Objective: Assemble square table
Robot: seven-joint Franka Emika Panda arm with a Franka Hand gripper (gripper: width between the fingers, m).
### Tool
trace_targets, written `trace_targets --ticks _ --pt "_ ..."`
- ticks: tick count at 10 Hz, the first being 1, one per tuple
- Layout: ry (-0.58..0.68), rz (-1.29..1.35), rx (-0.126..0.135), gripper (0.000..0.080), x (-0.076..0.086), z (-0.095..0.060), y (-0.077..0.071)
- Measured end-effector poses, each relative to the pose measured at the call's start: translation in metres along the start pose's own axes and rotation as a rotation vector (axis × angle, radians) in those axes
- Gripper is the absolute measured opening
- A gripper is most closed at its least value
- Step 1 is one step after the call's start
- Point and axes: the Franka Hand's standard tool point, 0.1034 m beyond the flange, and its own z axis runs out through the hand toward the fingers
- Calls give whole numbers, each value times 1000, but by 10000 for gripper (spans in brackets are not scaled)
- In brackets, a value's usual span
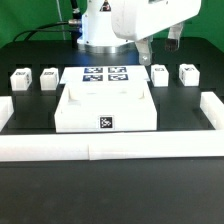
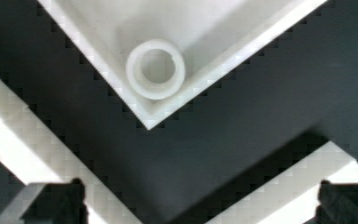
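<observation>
Starting nearest: seeing a low white border wall (image 1: 110,150) running across the black surface (image 1: 35,100) and turning back at both ends.

Just beyond it, finding the square table's slab (image 1: 105,105) lying flat near the middle. Noting a black-and-white tag (image 1: 105,123) on its near edge.

Farther back, on the exterior view's left, spotting the outer left leg (image 1: 20,78) and the inner left leg (image 1: 48,77) standing side by side, apart from the slab. Matching them on the exterior view's right, seeing the inner right leg (image 1: 160,73) and the outer right leg (image 1: 188,72), also apart from the slab.

Between the two pairs, finding the marker board (image 1: 105,73) lying flat just behind the slab's far edge; not telling whether touching.

Farthest, seeing the white arm (image 1: 110,20) reaching toward the exterior view's right, with the pincer (image 1: 158,43) hanging in the air above the bare surface by the slab's near right corner.

In the wrist view, seeing the pincer (image 2: 194,205) with dark fingertips (image 2: 43,205) standing wide apart over bare black surface, gripping nothing. Beyond them, catching a corner of the slab (image 2: 185,30) with a round hole (image 2: 155,65) in it.
</observation>
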Motion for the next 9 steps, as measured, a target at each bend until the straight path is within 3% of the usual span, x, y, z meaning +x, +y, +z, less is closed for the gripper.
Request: trace_targets --ticks 9 --pt "-1 0 1 650 0 1 0"
